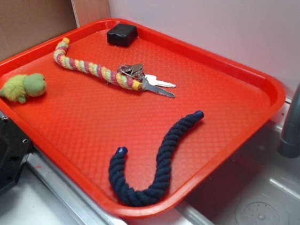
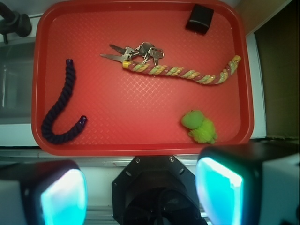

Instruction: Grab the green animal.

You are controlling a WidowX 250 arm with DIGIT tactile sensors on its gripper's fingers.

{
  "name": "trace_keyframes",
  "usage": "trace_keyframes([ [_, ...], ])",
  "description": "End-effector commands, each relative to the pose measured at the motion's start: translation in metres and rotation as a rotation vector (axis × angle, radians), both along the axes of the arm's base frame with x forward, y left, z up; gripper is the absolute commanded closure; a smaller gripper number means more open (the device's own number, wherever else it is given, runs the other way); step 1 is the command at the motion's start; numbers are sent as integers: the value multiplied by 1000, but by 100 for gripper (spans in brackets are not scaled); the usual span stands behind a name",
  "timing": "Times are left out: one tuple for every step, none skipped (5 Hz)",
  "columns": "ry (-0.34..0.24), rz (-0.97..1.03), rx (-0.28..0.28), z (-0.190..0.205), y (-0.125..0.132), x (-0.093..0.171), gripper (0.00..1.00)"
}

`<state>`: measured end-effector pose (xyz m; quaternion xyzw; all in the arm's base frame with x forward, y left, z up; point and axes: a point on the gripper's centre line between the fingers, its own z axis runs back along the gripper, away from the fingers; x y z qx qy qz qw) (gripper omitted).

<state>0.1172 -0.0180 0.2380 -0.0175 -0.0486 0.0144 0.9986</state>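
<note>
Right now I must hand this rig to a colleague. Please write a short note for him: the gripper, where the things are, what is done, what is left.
Gripper: open, empty, held back from the near edge of the red tray, above it.
Green animal: lies on the tray near a corner, untouched, apart from the other things.
Also on the tray: multicoloured braided rope with the keys at one end, dark blue rope, black box.
Done: nothing grabbed yet.
Left: move over the green animal, go down, close on it, lift.
</note>
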Motion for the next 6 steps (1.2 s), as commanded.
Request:
trace_keyframes([
  [0, 0, 0, 0, 0, 0, 0],
  [-77, -86, 60, -50, 48, 6, 0],
  [-128, -162, 61, -77, 67, 12, 0],
  [-74, -205, 123, -123, 87, 10, 0],
  [28, -201, 155, -159, 100, 9, 0],
  [115, -195, 179, -201, 116, 6, 0],
])
